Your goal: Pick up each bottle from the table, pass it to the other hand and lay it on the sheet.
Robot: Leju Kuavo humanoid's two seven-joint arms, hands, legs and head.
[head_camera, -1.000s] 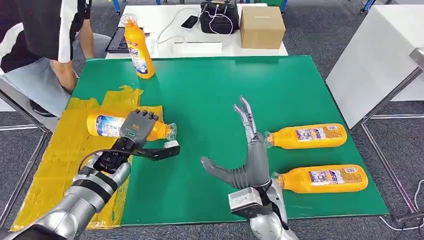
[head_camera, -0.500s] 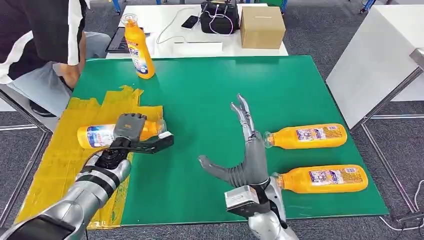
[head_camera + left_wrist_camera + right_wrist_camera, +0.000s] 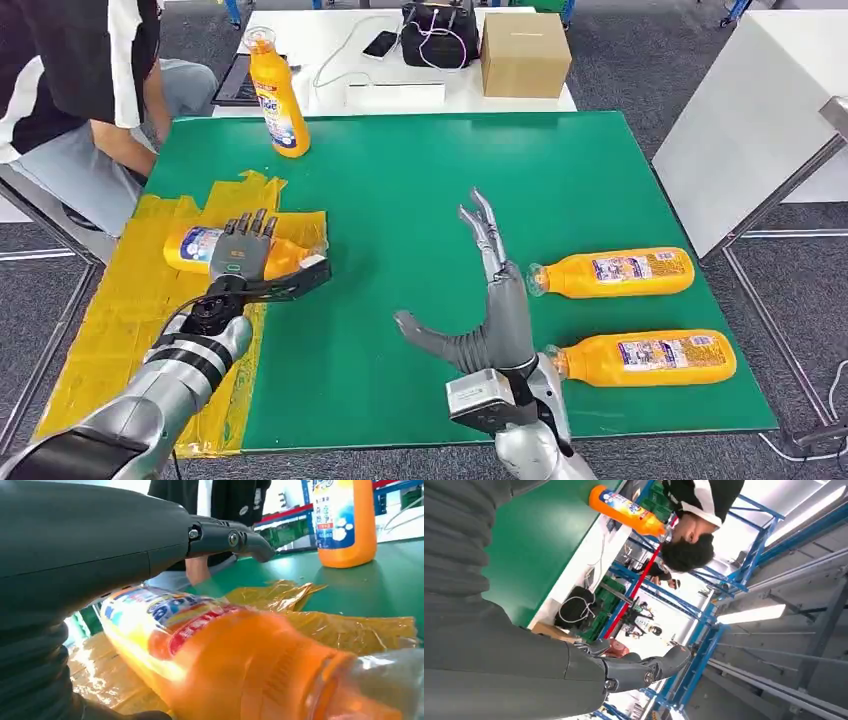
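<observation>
Nearest on the green tabletop [image 3: 420, 200]: right hand [image 3: 490, 325] upright, fingers spread, grasping nothing, beside two lying orange plastic bottles [image 3: 612, 272] [image 3: 645, 357] with blue-and-white labels, print too small to read. Farther left, on the crinkled yellow plastic sheet [image 3: 130, 300]: left hand [image 3: 245, 262] over a lying orange bottle [image 3: 200, 245], fingers lifted, grip uncertain. Farthest, upright orange bottle [image 3: 275, 95], blue label reading "Tide".

1. The left hand [image 3: 243, 262] covers the middle of the orange plastic bottle lying on the crinkled yellow sheet [image 3: 120, 300].
2. That orange plastic bottle [image 3: 240, 665] is pretty blurry up close, label unreadable, cap end cut off.
</observation>
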